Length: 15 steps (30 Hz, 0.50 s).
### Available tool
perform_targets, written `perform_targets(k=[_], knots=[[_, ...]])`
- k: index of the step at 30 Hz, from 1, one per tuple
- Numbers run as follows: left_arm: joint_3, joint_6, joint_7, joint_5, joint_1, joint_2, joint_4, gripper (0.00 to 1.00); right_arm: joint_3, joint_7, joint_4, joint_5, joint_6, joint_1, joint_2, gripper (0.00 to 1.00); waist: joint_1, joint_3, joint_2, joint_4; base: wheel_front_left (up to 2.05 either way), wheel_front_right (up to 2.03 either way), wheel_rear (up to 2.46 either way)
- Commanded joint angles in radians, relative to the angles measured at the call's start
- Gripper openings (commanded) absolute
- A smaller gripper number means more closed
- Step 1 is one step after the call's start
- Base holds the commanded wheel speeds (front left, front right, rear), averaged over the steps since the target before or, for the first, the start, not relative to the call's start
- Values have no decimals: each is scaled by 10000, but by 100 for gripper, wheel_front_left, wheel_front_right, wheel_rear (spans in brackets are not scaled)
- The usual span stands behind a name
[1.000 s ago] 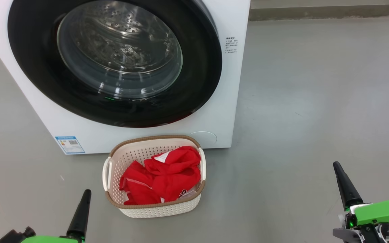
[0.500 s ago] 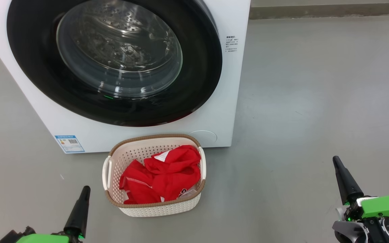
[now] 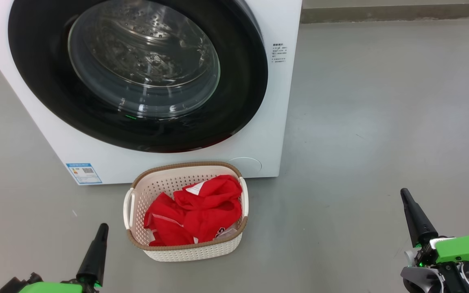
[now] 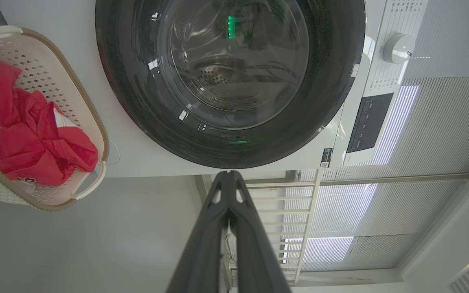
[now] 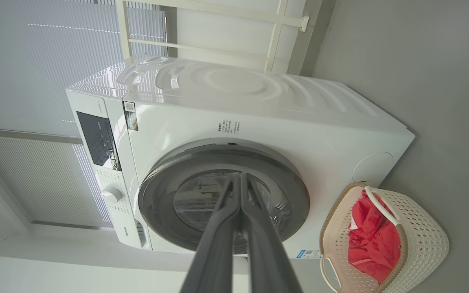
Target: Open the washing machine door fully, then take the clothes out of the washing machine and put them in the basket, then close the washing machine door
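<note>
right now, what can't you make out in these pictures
Door top: head view, cut off by the upper edge.
Basket floor: head view, buried under the clothes.
Blue label print: head view, too small to read.
Drum rear: left wrist view, blurred by reflections on the door glass.

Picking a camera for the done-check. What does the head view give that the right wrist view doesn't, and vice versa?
Head view adds: the left gripper, fingers together, low and to the left of the basket, and the perforated drum through the door glass.
Right wrist view adds: the top of the washing machine, its control panel and dial, with window blinds behind.
Shared: the washing machine door closed, the clothes in the basket, the right gripper shut and empty.
</note>
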Motion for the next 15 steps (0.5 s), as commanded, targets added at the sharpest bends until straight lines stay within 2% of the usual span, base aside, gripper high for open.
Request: perform_targets(k=[1,15], knots=[[351,-81,40,-55,-456,101,-206,0,187,19,-246,124,-6,-446,-181,0,-1,0,0,0,0,0,0],[351,-81,40,-55,-456,101,-206,0,171,32,-245,110,-6,-447,-169,0,-1,0,0,0,0,0,0]])
